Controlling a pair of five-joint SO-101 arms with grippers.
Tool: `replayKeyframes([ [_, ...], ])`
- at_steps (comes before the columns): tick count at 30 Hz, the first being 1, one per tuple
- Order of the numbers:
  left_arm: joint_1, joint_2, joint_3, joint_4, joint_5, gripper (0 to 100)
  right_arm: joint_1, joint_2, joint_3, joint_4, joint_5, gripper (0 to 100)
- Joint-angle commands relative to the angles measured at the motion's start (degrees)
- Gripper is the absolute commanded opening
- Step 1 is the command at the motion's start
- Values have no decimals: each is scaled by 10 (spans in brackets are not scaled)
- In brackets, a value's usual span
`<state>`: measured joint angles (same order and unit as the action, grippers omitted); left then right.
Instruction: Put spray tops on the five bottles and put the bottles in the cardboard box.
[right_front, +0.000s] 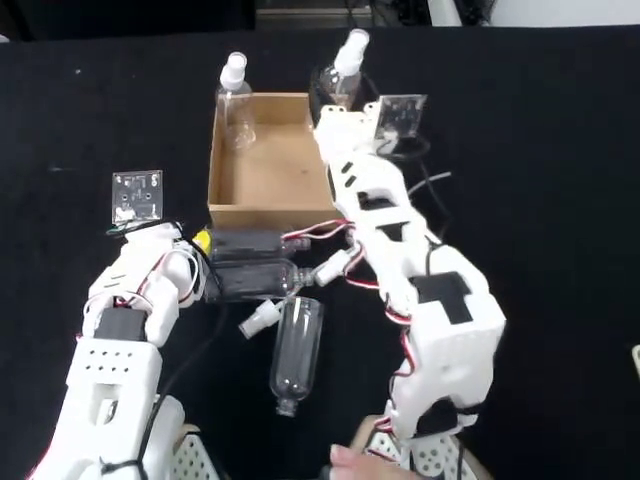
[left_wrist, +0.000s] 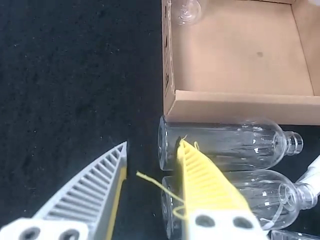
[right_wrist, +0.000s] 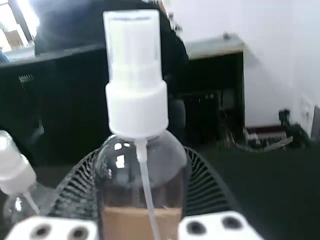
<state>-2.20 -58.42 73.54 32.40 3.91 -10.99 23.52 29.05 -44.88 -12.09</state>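
Note:
A cardboard box (right_front: 262, 212) stands open at mid-table, with one capped bottle (right_front: 235, 100) upright in its far left corner. My right gripper (right_front: 340, 95) is shut on a second clear bottle (right_wrist: 140, 165) with a white spray top (right_wrist: 135, 75), held upright at the box's far right corner. Two uncapped bottles (left_wrist: 225, 145) (left_wrist: 240, 197) lie side by side against the box's front wall. My left gripper (left_wrist: 152, 147) is open at their base ends, the yellow finger (left_wrist: 200, 175) over them. A third uncapped bottle (right_front: 297, 350) lies nearer the front, beside a loose spray top (right_front: 258, 320).
Another white spray top (right_front: 330, 268) lies by the necks of the lying bottles, among the right arm's cables. Square camera boards are mounted on the wrists of both arms. Black tabletop stretches to either side.

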Motion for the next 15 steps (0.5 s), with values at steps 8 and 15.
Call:
replayKeyframes([
  [8,5,-11,29,-59,1,155,24,60,-103,-5,4,11],
  [15,5,-11,28,-59,1,155,16,127,-155,-5,67,11],
])
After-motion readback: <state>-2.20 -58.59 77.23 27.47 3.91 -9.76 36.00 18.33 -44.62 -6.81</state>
